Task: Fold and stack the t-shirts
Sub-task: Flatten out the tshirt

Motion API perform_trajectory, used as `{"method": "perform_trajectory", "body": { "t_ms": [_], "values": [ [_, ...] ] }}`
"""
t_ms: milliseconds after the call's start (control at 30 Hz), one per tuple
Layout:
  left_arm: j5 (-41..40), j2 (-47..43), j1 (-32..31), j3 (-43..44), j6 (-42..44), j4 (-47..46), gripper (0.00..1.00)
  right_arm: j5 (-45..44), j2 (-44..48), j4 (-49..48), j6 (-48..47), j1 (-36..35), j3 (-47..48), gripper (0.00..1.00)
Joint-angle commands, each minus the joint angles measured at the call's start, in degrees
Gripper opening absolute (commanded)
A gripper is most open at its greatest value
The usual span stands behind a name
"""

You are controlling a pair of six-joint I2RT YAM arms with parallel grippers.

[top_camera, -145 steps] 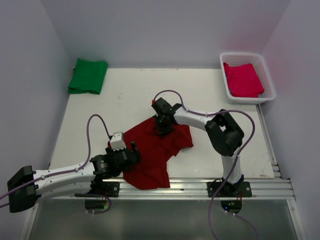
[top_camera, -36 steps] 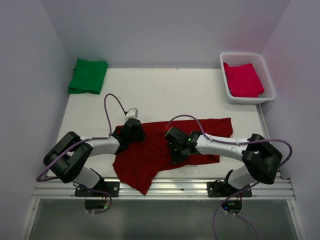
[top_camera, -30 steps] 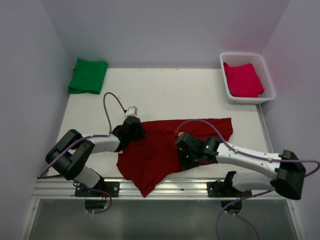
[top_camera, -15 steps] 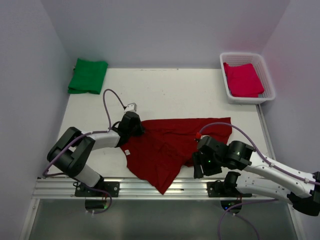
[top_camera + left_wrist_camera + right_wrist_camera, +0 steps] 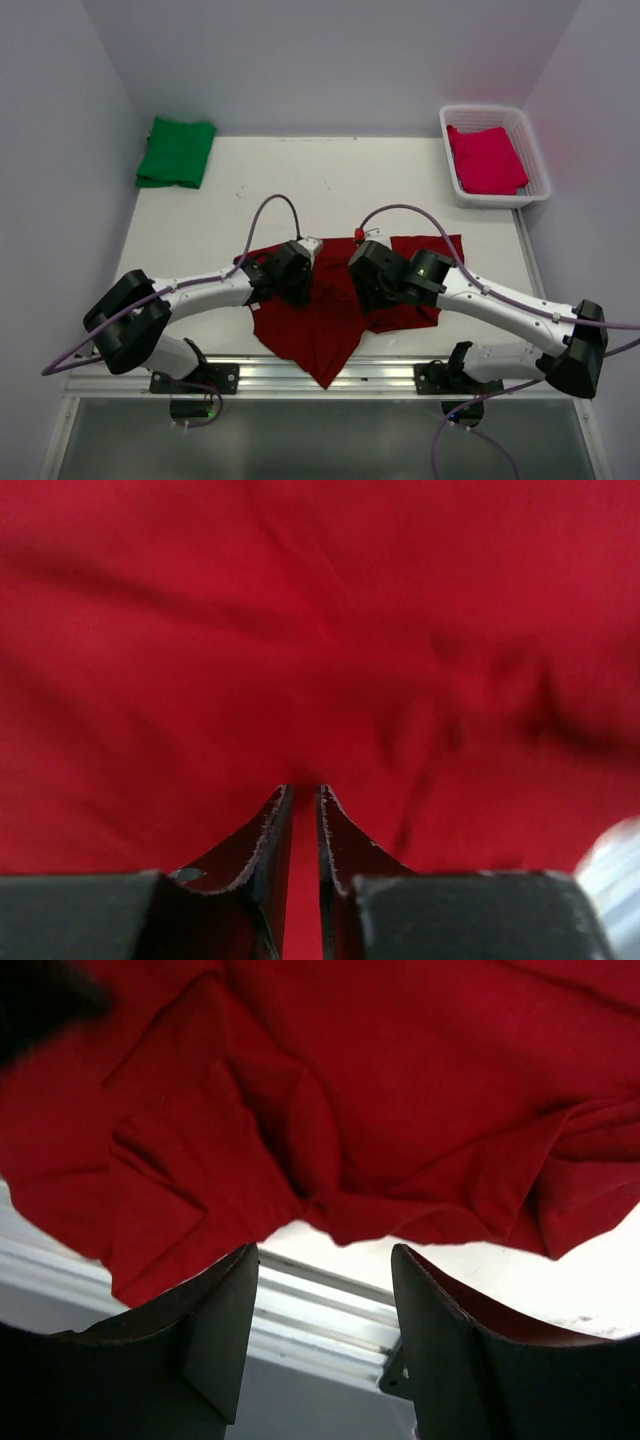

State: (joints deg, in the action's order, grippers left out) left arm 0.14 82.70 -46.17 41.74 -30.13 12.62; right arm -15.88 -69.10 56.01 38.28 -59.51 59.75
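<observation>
A dark red t-shirt [image 5: 330, 320] lies crumpled on the white table near the front edge, one corner hanging towards the rail. My left gripper [image 5: 303, 283] rests on its left-middle part. In the left wrist view red cloth [image 5: 320, 630] fills the picture, and the left gripper [image 5: 300, 788] has its jaws a narrow slit apart, tips down on the fabric. My right gripper [image 5: 365, 285] hovers over the shirt's middle. In the right wrist view it [image 5: 325, 1252] stands about half open with nothing between the fingers, above the shirt's wrinkled front hem [image 5: 380, 1080].
A folded green shirt [image 5: 177, 151] lies at the back left corner. A white basket [image 5: 533, 150] at the back right holds a folded pinkish-red shirt [image 5: 485, 160]. A metal rail [image 5: 380, 372] runs along the front edge, also seen below the hem as the rail [image 5: 320, 1330]. Walls close in on three sides.
My left gripper slid right from the shirt's left edge to its middle, bunching the cloth, and its jaws went from wide open to nearly shut. My right arm swung from the front right back over the shirt.
</observation>
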Motion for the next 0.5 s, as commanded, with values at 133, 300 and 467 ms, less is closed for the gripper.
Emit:
{"method": "perform_trajectory", "body": {
  "t_ms": [133, 300, 467],
  "values": [
    [-5.75, 0.80, -10.06, -0.26, -1.59, 14.35, 0.21, -1.88, 2.91, -5.21, -4.18, 9.66, 2.48, 0.59],
    [-9.37, 4.13, -11.57, 0.36, -2.83, 15.33, 0.22, -1.61, 4.50, -4.16, -6.38, 12.66, 3.18, 0.59],
    [-9.20, 5.81, -12.54, 0.54, -2.65, 12.87, 0.24, -1.70, 4.59, -3.71, -6.99, 13.19, 3.36, 0.58]
  ]
}}
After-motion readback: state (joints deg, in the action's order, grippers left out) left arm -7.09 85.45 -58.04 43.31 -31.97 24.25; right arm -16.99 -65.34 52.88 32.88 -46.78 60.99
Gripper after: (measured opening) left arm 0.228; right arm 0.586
